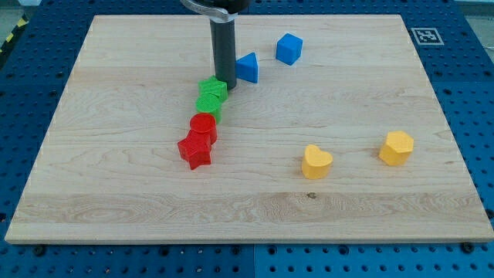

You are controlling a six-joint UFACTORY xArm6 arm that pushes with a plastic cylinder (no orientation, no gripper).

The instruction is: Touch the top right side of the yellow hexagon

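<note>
The yellow hexagon [396, 147] lies at the view's right, with a yellow heart [316, 161] to its left. My tip [225, 86] stands far from both, at the view's upper middle. It is just right of a green star [212, 89] and just left of a blue triangle block [247, 67]. Whether it touches either I cannot tell.
A blue cube [289, 48] lies at the view's top, right of the triangle. Below the green star run a green cylinder [208, 105], a red cylinder [203, 125] and a red star [195, 150] in a slanting line. The wooden board [116, 193] sits on a blue pegboard.
</note>
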